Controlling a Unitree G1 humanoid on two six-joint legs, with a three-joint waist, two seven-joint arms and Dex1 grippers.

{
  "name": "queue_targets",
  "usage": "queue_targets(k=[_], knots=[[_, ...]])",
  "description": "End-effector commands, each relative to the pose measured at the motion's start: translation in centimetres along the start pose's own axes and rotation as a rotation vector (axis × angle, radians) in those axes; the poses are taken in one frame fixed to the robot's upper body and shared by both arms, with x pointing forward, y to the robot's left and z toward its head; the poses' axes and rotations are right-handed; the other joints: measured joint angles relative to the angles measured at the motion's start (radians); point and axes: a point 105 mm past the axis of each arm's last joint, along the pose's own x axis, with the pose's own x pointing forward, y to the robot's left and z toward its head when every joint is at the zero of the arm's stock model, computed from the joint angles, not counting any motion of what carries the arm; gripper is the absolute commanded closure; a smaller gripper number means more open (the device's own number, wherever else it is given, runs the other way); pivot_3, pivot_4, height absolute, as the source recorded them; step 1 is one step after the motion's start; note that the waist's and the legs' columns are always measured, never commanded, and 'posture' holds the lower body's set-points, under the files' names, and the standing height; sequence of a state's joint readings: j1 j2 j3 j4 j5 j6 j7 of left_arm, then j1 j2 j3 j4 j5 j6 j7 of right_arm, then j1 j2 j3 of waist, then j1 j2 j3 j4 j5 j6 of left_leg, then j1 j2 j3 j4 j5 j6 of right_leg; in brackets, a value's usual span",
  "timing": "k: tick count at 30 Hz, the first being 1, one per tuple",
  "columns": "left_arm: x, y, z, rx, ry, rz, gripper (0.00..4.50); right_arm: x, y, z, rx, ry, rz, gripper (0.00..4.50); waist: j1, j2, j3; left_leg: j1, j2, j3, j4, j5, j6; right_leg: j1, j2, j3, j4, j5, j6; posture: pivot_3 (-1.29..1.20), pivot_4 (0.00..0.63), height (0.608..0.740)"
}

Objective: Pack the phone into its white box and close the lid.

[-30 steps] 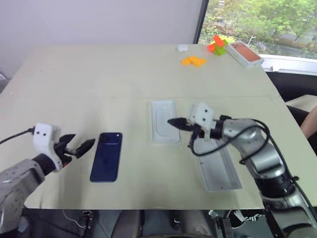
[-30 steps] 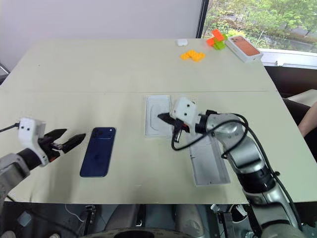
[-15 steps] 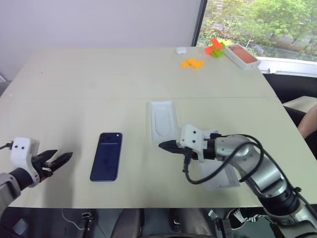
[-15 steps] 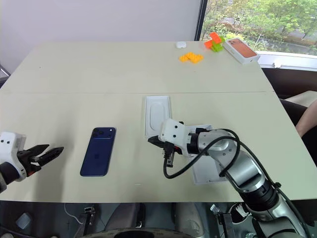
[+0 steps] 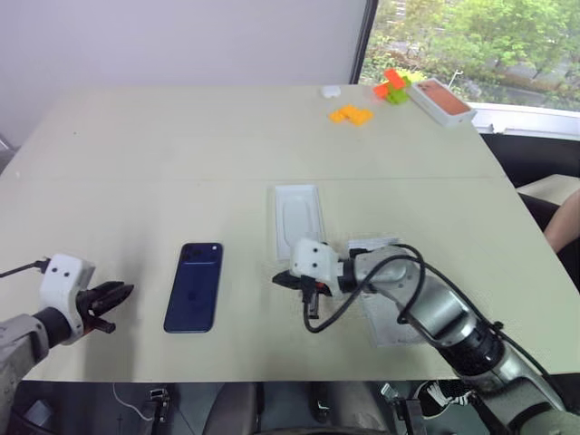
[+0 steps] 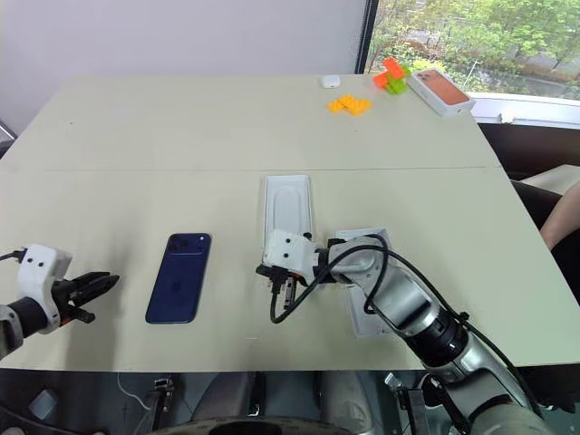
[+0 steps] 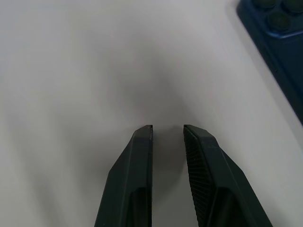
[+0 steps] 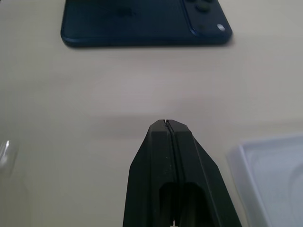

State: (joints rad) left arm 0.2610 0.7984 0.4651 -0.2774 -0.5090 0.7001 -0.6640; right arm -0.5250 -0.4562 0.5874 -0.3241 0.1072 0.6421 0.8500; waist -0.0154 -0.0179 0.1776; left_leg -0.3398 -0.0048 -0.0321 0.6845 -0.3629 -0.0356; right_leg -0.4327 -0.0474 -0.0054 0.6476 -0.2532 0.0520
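The phone (image 5: 194, 286), a slim dark navy-blue glossy rectangular smartphone, is found lying flat, back up, on the pale desk (image 5: 181, 163), ungripped and outside its box. It is flanked by both hands, presumably so that it can be approached from either long side. The left hand (image 5: 116, 295) is held low, well apart on the phone's left, its black fingers (image 7: 142, 156) nearly together with a narrow gap and nothing between them. The right hand (image 5: 281, 280) is pressed fully closed and empty, pointed at the phone from its right.

Right of the phone lies a white, rimmed half of the box with an oval outline; beyond it, the shallow white cardboard tray (image 5: 399, 317) is partly covered by the right arm, which may hinder transfer. Well beyond the phone, orange and green blocks (image 5: 353, 113) and a white box with a salmon-orange picture (image 5: 442, 98) are noted, causing no obstruction.
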Motion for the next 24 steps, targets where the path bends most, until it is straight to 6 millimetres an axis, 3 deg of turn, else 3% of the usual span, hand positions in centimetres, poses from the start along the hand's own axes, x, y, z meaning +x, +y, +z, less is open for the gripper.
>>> queue_targets(k=[1,7,8,11,15,24], knots=[[0.0,-0.3,0.5,0.033,-0.003,-0.017,3.40,1.4,0.2,0.9,-0.031,-0.009,0.007,4.50,-0.002,0.000,0.000,0.000,0.000,0.000,0.000,0.000,0.000,0.000,0.000,0.000,0.000,0.000,0.000,0.00,0.150,0.740],[-0.2,-1.3,0.6,-0.007,0.006,-0.079,3.40,2.7,0.3,1.6,-0.026,-0.022,-0.001,4.50,0.000,0.000,0.000,-0.001,0.000,0.000,0.000,0.000,0.000,-0.001,-0.001,0.000,-0.001,0.000,0.000,0.00,0.150,0.740],[-0.4,-1.4,0.7,-0.048,0.002,-0.097,3.17,2.8,0.3,1.6,-0.022,-0.023,-0.004,4.50,0.000,0.000,0.000,-0.001,0.000,0.000,-0.001,0.000,0.000,-0.001,-0.001,0.000,-0.001,0.000,0.000,0.00,0.150,0.740],[-1.3,-1.6,0.9,-0.186,-0.025,-0.143,2.12,3.1,0.4,1.5,-0.008,-0.025,-0.012,4.50,-0.002,0.000,0.000,-0.001,0.000,0.000,-0.001,0.000,0.000,-0.001,-0.001,0.000,-0.001,0.000,0.000,0.00,0.150,0.740],[-1.8,-1.9,1.0,-0.360,-0.031,-0.199,0.15,3.5,0.2,1.4,-0.005,-0.023,-0.020,4.50,-0.005,0.000,0.000,-0.001,0.000,0.000,-0.001,0.000,0.000,-0.001,0.000,0.000,0.000,0.000,0.000,0.00,0.150,0.740],[-0.2,-4.1,0.7,-0.660,-0.003,-0.381,0.04,4.5,-0.3,1.4,-0.044,-0.009,-0.019,4.50,-0.003,0.000,0.000,0.000,-0.001,0.000,0.000,0.000,0.000,-0.001,0.000,0.000,0.001,0.000,0.000,0.00,0.150,0.740]])
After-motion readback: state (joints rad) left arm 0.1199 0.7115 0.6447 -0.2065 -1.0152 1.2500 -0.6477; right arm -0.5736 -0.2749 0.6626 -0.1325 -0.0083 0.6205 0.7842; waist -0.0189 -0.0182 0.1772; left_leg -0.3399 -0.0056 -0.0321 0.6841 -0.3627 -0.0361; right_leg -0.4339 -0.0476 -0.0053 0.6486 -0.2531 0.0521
